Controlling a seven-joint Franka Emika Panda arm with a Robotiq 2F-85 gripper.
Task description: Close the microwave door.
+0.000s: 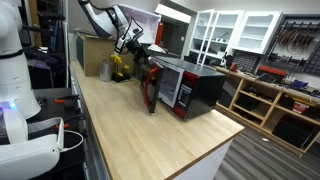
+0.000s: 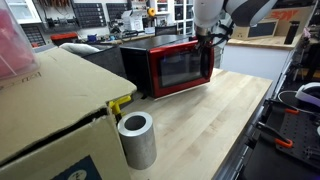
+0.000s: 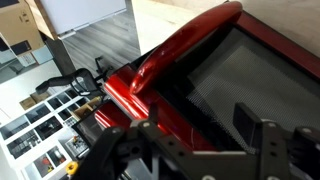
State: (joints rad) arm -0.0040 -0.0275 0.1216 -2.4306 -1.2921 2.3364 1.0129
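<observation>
one microwave door: stiff, glossy, probably slick and light-swinging; push red edge at 12 o'clock of released hand.

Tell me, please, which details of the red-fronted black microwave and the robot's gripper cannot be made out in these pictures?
1. Black robot gripper: contact with the glossy red microwave door is unclear. It is tiny in both exterior views and a blurred close-up in the wrist view.
2. Boxy black microwave: interior hidden behind the door in an exterior view.
3. Brown cardboard box: cut off by the left and bottom edges in an exterior view.
</observation>
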